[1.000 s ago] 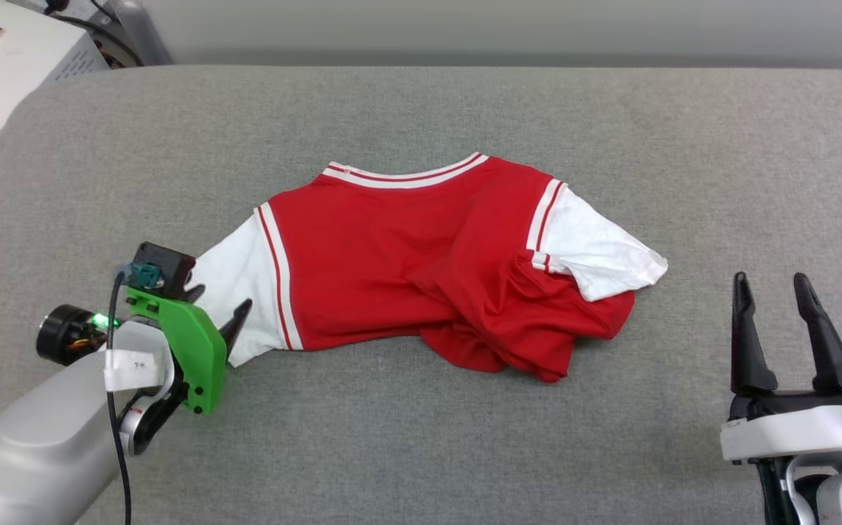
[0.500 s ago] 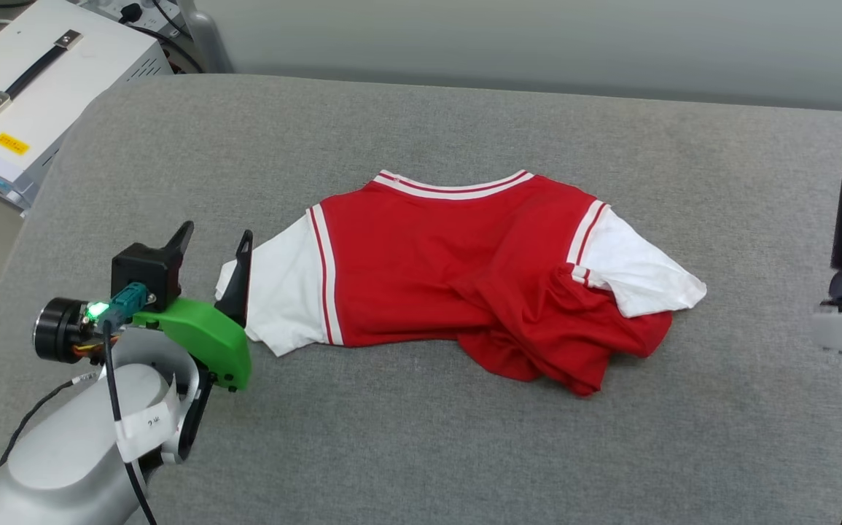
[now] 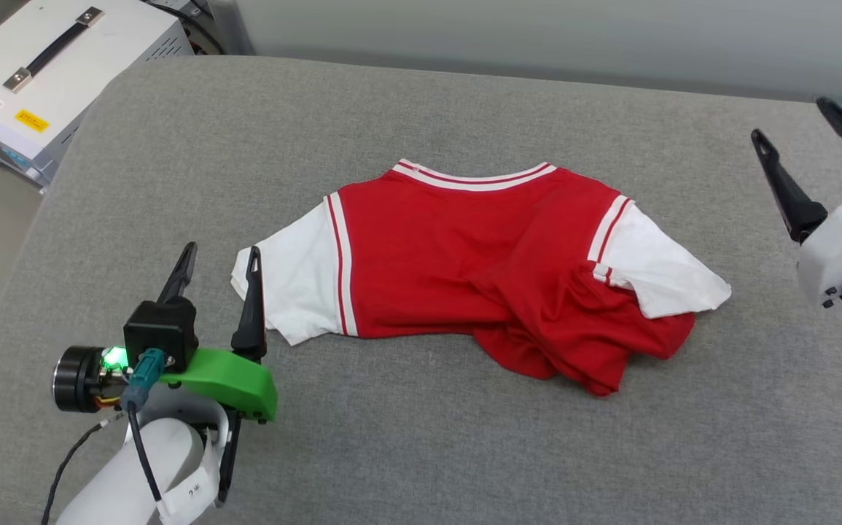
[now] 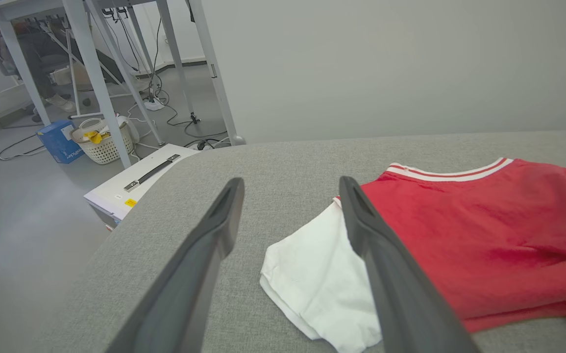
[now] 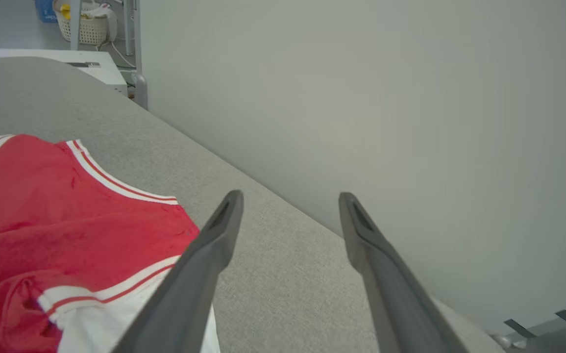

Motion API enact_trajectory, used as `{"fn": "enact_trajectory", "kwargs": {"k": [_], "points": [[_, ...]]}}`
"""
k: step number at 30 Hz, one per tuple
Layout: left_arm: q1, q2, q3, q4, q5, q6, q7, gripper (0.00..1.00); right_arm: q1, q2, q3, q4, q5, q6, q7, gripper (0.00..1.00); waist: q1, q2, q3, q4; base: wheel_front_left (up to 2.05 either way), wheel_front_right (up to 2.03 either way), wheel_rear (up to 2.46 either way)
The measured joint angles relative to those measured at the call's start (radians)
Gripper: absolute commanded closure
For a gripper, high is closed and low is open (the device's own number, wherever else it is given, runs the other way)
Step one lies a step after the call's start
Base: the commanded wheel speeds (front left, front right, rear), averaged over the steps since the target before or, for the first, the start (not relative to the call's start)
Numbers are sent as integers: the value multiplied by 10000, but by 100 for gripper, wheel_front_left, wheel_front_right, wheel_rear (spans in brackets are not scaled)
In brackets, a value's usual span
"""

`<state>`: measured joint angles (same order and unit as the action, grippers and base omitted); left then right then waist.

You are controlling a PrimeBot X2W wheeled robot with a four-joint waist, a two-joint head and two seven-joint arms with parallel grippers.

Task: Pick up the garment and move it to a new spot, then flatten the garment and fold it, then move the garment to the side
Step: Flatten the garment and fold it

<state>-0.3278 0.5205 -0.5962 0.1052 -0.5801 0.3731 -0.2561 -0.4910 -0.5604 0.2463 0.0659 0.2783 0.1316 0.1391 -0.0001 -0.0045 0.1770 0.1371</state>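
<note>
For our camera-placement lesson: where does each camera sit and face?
Head view: on the head, looking down at the garment; left claw and right claw show, open.
Left wrist view: on that wrist, along its fingers toward a white sleeve.
Right wrist view: likewise, facing the wall.
Shared: all see the garment.

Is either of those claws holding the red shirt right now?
No, the left gripper and the right gripper both stand open and empty, while the garment lies on the grey surface.

Head view looks down, wrist views low, sharing garment [image 3: 464, 255]
</note>
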Motion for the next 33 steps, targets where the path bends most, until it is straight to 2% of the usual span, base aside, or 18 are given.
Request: {"fn": "enact_trajectory", "kwargs": {"k": [6,10,13,17,23,30,31,32,33], "points": [[214,-694,867,-71,838,-433,-2,0,-702,-1534,1825,318,2514,0,3509,0,0,0,355,107,0,0,0],[236,-1183,1333,-65,1325,-786,0,0,-920,-2038,2558,464,4063,0,5476,0,0,0,666,215,0,0,0],[235,-1486,1661,38,1722,-1014,0,0,-1265,-2291,3022,577,4491,0,6343,0,0,0,934,310,0,0,0],[226,-1862,2057,88,2057,-1329,0,0,-1766,-2263,3354,1007,4752,0,6849,0,1,0,1293,443,0,0,0],[192,-2408,2587,151,2652,-1760,0,0,-2074,-1820,4282,1942,4817,-6,6968,0,1,0,1804,677,0,0,0],[196,-2813,3099,320,3202,-2176,0,0,-2082,-1964,4905,2522,5175,-13,6077,0,0,0,1951,827,0,0,0],[198,-2824,3162,341,3266,-2209,0,0,-2082,-1981,4995,2541,5196,-15,5892,71,0,0,1931,810,0,0,0],[203,-2849,3244,378,3377,-2263,0,0,-2083,-2000,5099,2550,5191,-15,5586,100,0,0,1898,778,0,0,0],[212,-2880,3323,405,3465,-2299,0,0,-2082,-1996,5181,2583,5202,-13,5290,100,1,0,1857,735,0,0,0]]}}
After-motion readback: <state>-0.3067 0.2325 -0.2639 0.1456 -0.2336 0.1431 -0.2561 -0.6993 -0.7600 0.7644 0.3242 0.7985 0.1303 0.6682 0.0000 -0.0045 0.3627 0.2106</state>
